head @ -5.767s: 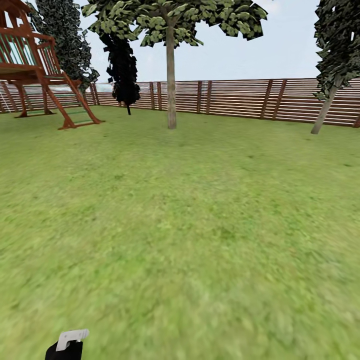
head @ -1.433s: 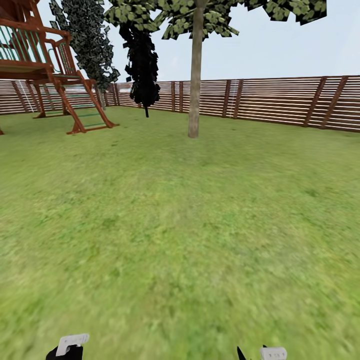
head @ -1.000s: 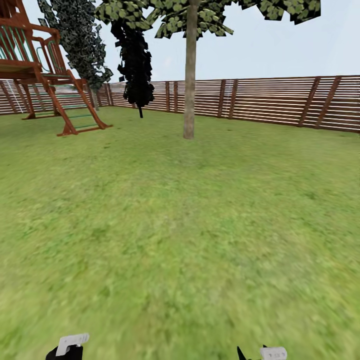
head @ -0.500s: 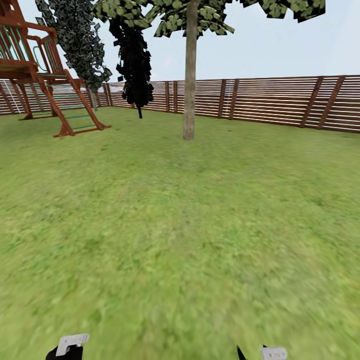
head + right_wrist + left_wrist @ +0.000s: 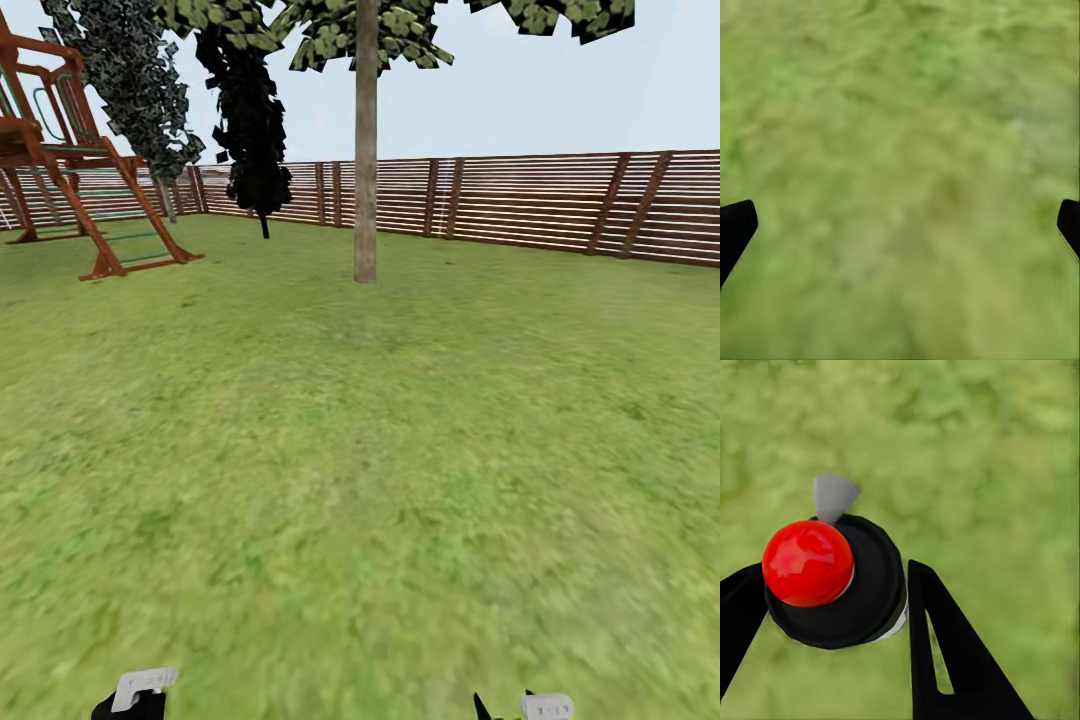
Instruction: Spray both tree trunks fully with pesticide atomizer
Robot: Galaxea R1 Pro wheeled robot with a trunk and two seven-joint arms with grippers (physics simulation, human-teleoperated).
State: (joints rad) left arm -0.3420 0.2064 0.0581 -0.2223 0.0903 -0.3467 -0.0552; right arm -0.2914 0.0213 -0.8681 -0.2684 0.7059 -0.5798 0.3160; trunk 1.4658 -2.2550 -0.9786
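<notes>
Two black fingers [image 5: 945,652] of my left gripper [image 5: 832,607] sit on either side of the pesticide atomizer [image 5: 844,585], clamped around its round dark body, so the bottle is in my left grasp above the grass [image 5: 982,450] (its glossy red top [image 5: 808,562] faces the wrist camera, with a small grey nozzle piece [image 5: 832,496] sticking out beside it). My right gripper [image 5: 900,225] carries nothing; its two dark fingertips [image 5: 733,229] stand far apart at the edges of the right wrist view, spread wide over blurred lawn. From the head camera I see one of the trees ahead across the lawn [image 5: 360,450], its straight grey-tan tree trunk [image 5: 366,150] rising into a blocky green crown [image 5: 390,25]. Behind it runs the brown slatted fence [image 5: 540,200]. Off to my left stands a red-brown wooden play frame [image 5: 60,160] with a ladder, and near it two dark narrow cypress-like trees [image 5: 250,110].
</notes>
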